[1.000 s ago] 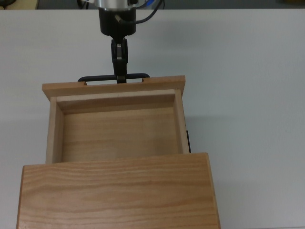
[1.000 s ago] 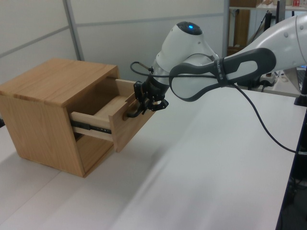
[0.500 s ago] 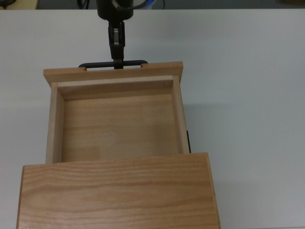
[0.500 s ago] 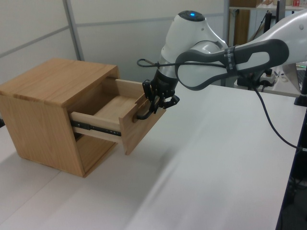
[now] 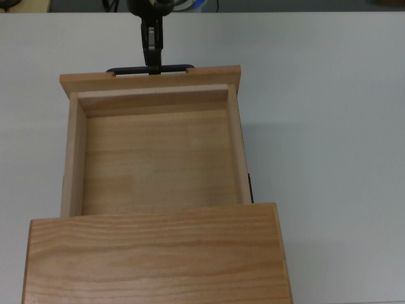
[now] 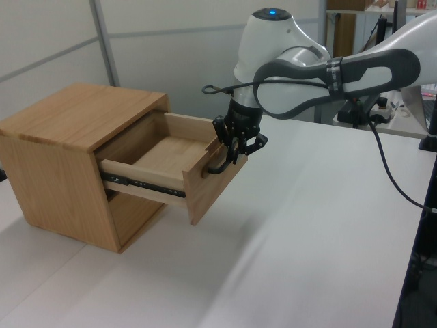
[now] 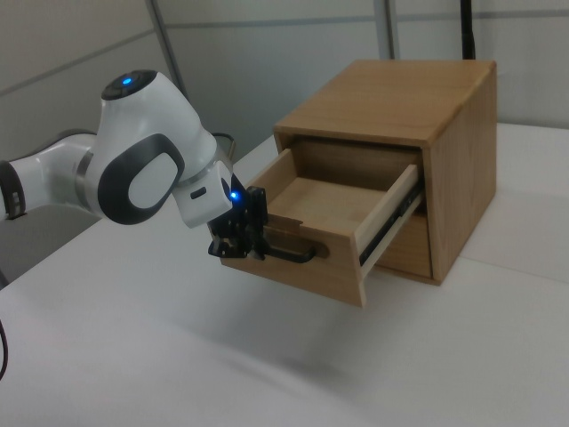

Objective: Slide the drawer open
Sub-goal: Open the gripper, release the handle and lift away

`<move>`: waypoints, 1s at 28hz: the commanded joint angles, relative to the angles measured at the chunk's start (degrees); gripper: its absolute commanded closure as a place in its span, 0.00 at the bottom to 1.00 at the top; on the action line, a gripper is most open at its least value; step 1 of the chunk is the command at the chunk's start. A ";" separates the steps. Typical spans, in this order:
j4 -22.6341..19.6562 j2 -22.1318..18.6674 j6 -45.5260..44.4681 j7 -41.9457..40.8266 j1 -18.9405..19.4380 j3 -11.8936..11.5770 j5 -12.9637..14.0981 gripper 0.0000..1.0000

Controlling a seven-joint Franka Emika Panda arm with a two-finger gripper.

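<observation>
Top view: one gripper (image 5: 152, 66) clasps one drawer's (image 5: 157, 158) handle (image 5: 150, 69).

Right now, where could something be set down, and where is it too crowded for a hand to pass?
Free: the drawer floor between its walls, the cabinet top, and the white table on the top view's right of the cabinet. Crowded: in front of the drawer's front panel, where the hand sits at the black handle.
</observation>
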 commanded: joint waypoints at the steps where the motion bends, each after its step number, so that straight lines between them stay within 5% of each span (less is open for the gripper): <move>1: 1.87 -0.50 -3.12 -0.33 -0.31 -0.06 -0.71 1.00; 6: 3.45 -0.49 -4.70 -0.33 -0.57 -0.06 -0.71 0.96; 10: 4.25 -0.49 -4.79 -0.68 -0.66 -0.06 -0.80 0.80; 12: 4.51 -0.49 -4.70 -0.68 -0.74 -0.06 -0.89 0.61; 13: 4.69 -0.41 -4.70 -0.42 -0.83 -0.06 -0.89 0.31; 16: 4.86 -0.23 -4.70 -0.33 -1.27 -0.06 -0.89 0.00; 23: 4.86 -0.23 -4.79 -1.04 -1.27 -0.06 -1.24 0.00; 28: 5.47 -0.41 -7.68 -3.14 -1.18 0.29 -4.05 0.00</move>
